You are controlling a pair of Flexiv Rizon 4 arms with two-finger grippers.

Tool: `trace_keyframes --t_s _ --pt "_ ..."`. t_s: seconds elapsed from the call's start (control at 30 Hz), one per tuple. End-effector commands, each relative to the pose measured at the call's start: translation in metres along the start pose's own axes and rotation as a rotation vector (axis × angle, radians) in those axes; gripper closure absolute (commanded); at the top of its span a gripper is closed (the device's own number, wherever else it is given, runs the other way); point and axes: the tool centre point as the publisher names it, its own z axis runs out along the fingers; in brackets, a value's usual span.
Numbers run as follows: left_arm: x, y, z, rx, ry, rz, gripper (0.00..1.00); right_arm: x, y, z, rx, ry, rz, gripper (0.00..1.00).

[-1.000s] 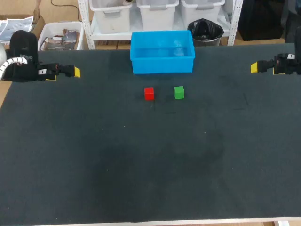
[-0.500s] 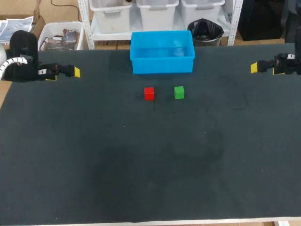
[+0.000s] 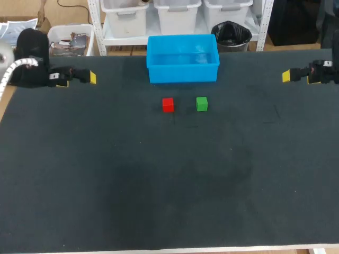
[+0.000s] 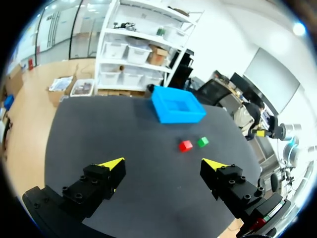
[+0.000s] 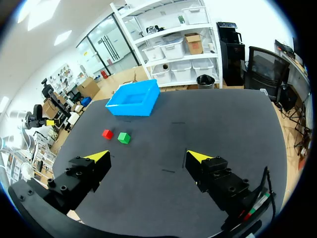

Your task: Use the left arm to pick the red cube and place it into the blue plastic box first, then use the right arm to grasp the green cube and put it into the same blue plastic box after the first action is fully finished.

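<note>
While left end effector (image 4: pixel 163 163), right end effector (image 5: pixel 148 156) gape empty, red cube (image 3: pixel 168 105) seemingly matte.

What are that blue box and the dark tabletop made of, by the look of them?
Blue box: probably plastic, smooth and slightly glossy, with pale reflections on its floor. Tabletop: a matte dark covering, perhaps felt or rubber; no shine, faint smudges.

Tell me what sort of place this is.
Probably a robot manipulation test bench: a dark matte table bearing a blue plastic box, a small red cube and a small green cube, flanked by the open yellow-tipped left gripper and right gripper.
</note>
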Motion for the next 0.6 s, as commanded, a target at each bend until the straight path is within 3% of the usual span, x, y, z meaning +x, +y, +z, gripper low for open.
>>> trace_keyframes --t_s 0.03,0.6 --pt "-0.014 -0.016 0.014 -0.129 0.058 -0.019 0.0 0.0 0.0 0.0 0.0 0.0 0.0 0.0" --pt "-0.018 -0.052 0.049 -0.28 0.155 0.003 0.0 0.0 0.0 0.0 0.0 0.0 0.0 0.0"
